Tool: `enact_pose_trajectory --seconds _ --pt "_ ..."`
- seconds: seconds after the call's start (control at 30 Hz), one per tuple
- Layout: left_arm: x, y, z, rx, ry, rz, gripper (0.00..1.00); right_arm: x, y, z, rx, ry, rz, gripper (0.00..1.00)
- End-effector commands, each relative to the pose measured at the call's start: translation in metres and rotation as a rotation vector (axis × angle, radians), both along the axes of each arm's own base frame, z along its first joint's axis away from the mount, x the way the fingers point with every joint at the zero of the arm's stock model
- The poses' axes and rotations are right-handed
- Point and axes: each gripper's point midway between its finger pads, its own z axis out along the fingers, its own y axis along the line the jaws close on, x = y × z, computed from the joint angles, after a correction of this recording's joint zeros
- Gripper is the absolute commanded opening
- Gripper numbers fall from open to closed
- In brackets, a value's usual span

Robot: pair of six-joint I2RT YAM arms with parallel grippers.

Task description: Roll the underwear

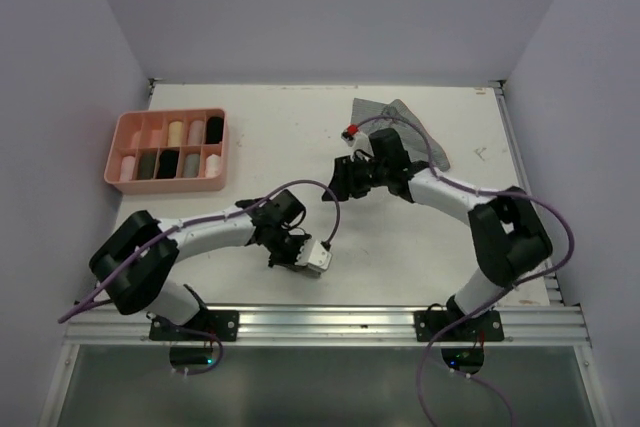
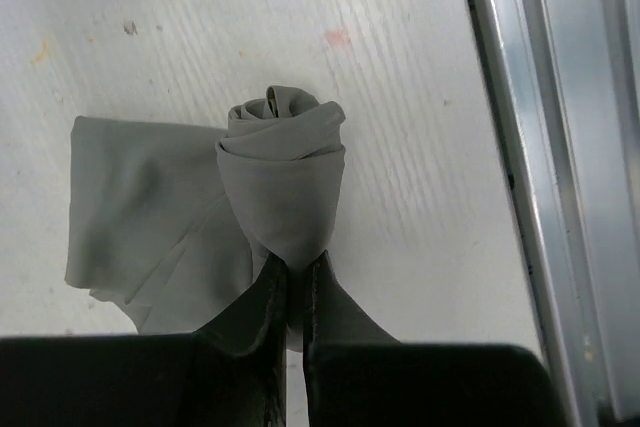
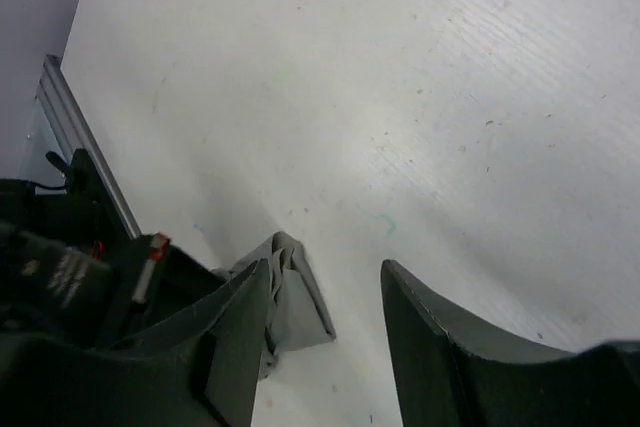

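The left tool (image 2: pixel 296 282) is clenched on the rolled end of the soft, light underwear (image 2: pixel 285 172), which would likely unroll if slackened; the right tool (image 3: pixel 325 272) is released and empty.

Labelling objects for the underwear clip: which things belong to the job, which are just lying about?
Job: grey underwear roll pinched in left pincer; open right pincer; grey garment heap, back right.
Lying about: pink tray holding rolls.

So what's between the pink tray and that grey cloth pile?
Just bare table from pink tray to grey cloth pile, in the top view.
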Motion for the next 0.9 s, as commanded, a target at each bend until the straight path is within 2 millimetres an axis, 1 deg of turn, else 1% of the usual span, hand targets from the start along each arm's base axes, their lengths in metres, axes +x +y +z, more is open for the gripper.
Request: enact_pose_trajectory --seconds 0.0,0.03,0.07,0.1,0.13,0.17,0.2,0.23,0.27,0.3,0.33,0.37,0.4,0.43,0.47,0.5,0.53,0.6,0.63,0.67,0.7,0.73,0.77,0.8,0.83,0.87 --pt "-0.050 0.026 -0.019 0.208 0.346 0.053 0.00 0.007 -0.020 0.058 -0.087 -0.226 -0.047 0.52" --pt "-0.050 0.026 -0.018 0.233 0.386 0.065 0.00 0.004 -0.028 0.059 -0.112 -0.244 -0.062 0.51" --pt "-0.049 0.028 -0.025 0.266 0.437 0.093 0.00 -0.003 -0.035 0.077 -0.102 -0.293 -0.068 0.51" --pt "-0.039 0.018 -0.020 0.245 0.449 0.094 0.00 -0.010 -0.042 0.073 -0.114 -0.299 -0.072 0.50" --pt "-0.037 0.018 -0.020 0.262 0.477 0.111 0.00 -0.015 -0.046 0.078 -0.112 -0.319 -0.080 0.50" --pt "-0.034 0.023 -0.028 0.292 0.526 0.142 0.00 -0.022 -0.052 0.083 -0.109 -0.336 -0.080 0.49" --pt "-0.021 0.016 -0.027 0.284 0.521 0.149 0.00 -0.029 -0.057 0.099 -0.091 -0.379 -0.088 0.49" --pt "-0.020 0.019 -0.029 0.312 0.554 0.162 0.00 -0.036 -0.063 0.099 -0.095 -0.389 -0.091 0.48" --pt "-0.016 0.025 -0.039 0.347 0.597 0.191 0.00 -0.041 -0.066 0.102 -0.099 -0.407 -0.080 0.47" --pt "-0.003 0.019 -0.039 0.349 0.591 0.209 0.00 -0.052 -0.071 0.106 -0.095 -0.423 -0.069 0.45" --pt "0.000 0.021 -0.039 0.369 0.613 0.227 0.00 -0.057 -0.072 0.106 -0.099 -0.428 -0.060 0.44" --pt "0.006 0.022 -0.046 0.389 0.630 0.254 0.00 -0.064 -0.071 0.105 -0.100 -0.434 -0.031 0.43" --pt "0.016 0.015 -0.045 0.381 0.620 0.275 0.00 -0.071 -0.072 0.101 -0.108 -0.424 -0.011 0.41" --pt "0.020 0.014 -0.045 0.384 0.623 0.287 0.00 -0.079 -0.068 0.101 -0.111 -0.440 0.026 0.39" --pt "0.021 0.013 -0.049 0.399 0.635 0.297 0.00 -0.086 -0.066 0.098 -0.121 -0.440 0.055 0.39" --pt "0.029 0.006 -0.048 0.388 0.633 0.314 0.00 -0.088 -0.064 0.098 -0.143 -0.464 0.064 0.37" --pt "0.027 0.006 -0.046 0.401 0.659 0.312 0.00 -0.100 -0.054 0.097 -0.151 -0.495 0.130 0.37" --pt "0.029 0.004 -0.052 0.415 0.676 0.325 0.00 -0.106 -0.046 0.092 -0.172 -0.509 0.176 0.37" --pt "0.028 0.004 -0.055 0.423 0.684 0.323 0.00 -0.114 -0.036 0.077 -0.203 -0.503 0.244 0.38" --pt "0.030 0.004 -0.056 0.425 0.681 0.327 0.00 -0.118 -0.031 0.071 -0.220 -0.499 0.270 0.39" --pt "0.032 0.004 -0.058 0.434 0.670 0.332 0.00 -0.119 -0.025 0.065 -0.248 -0.531 0.320 0.43" --pt "0.034 0.004 -0.059 0.433 0.665 0.332 0.00 -0.127 -0.016 0.058 -0.280 -0.554 0.371 0.45" --pt "0.034 0.004 -0.062 0.439 0.666 0.334 0.00 -0.129 -0.011 0.052 -0.305 -0.584 0.421 0.46" --pt "0.035 0.004 -0.062 0.440 0.663 0.335 0.00 -0.128 -0.002 0.038 -0.341 -0.580 0.458 0.47" --pt "0.035 0.004 -0.064 0.442 0.660 0.335 0.01 -0.132 0.004 0.032 -0.360 -0.615 0.505 0.49" --pt "0.036 0.004 -0.065 0.444 0.659 0.336 0.02 -0.129 0.013 0.028 -0.363 -0.637 0.520 0.50"
